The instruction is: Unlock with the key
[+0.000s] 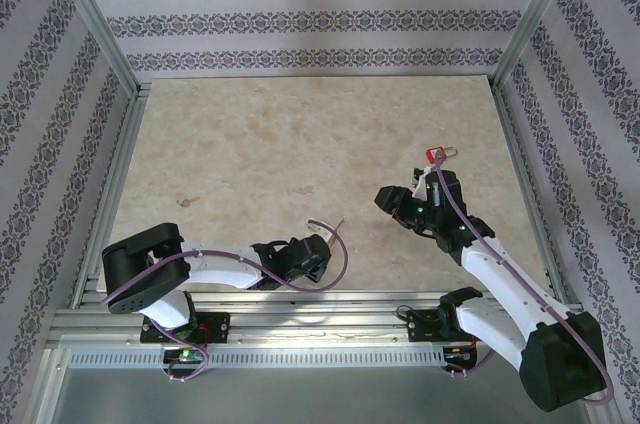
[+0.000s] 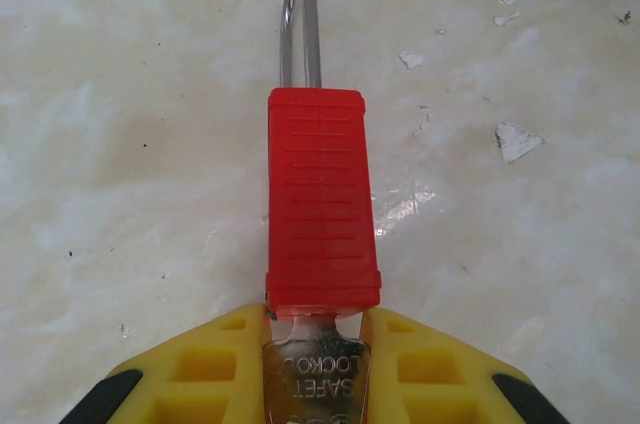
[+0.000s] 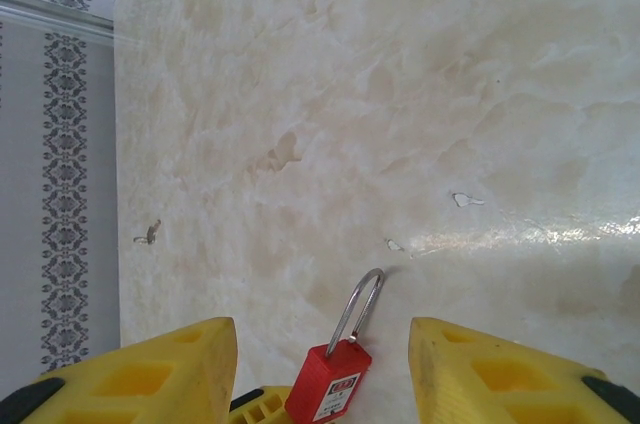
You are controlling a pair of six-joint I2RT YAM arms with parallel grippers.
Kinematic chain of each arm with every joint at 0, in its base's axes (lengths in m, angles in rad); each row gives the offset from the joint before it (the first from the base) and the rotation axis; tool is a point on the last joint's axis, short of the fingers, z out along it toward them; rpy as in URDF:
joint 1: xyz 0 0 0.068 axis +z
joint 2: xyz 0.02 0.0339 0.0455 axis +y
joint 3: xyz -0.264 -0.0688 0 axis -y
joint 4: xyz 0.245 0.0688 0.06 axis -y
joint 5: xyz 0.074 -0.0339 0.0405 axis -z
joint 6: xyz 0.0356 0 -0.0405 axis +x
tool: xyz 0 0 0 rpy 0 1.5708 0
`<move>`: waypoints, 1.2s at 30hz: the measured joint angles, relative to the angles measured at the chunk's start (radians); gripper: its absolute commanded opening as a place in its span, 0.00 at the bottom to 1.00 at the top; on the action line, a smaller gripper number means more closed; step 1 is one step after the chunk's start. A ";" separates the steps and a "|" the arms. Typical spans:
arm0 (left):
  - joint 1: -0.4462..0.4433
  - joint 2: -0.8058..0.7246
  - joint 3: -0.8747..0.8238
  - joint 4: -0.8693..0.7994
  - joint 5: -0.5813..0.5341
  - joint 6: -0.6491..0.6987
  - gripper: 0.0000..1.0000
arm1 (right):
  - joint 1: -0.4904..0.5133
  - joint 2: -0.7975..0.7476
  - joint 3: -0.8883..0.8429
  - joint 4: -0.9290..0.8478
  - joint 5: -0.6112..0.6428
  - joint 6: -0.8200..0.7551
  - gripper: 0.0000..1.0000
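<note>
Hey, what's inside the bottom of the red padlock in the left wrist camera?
The key, held in the left gripper, enters the red padlock at its base. Its tip is hidden inside the body.

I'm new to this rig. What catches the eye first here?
In the left wrist view, a red padlock stands out against the pale table, the key in its base gripped by the left gripper. A second padlock lies away from the fingertips of the open right gripper, toward the table's right side.

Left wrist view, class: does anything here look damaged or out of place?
Yes: the table has white chips in its marbled finish, the largest chip right of the red padlock, smaller ones near its shackle. The padlock looks intact.
</note>
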 measured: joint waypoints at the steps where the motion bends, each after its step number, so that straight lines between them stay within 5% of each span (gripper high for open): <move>1: -0.001 0.000 0.000 0.001 0.001 0.000 0.08 | 0.000 0.010 0.000 0.000 -0.006 0.003 0.45; 28: -0.014 -0.005 -0.024 0.023 -0.005 0.000 0.08 | 0.233 0.631 0.167 0.129 -0.095 0.235 0.38; 36: -0.015 -0.024 -0.039 0.026 -0.004 0.000 0.08 | 0.252 0.646 0.173 0.143 -0.072 0.256 0.12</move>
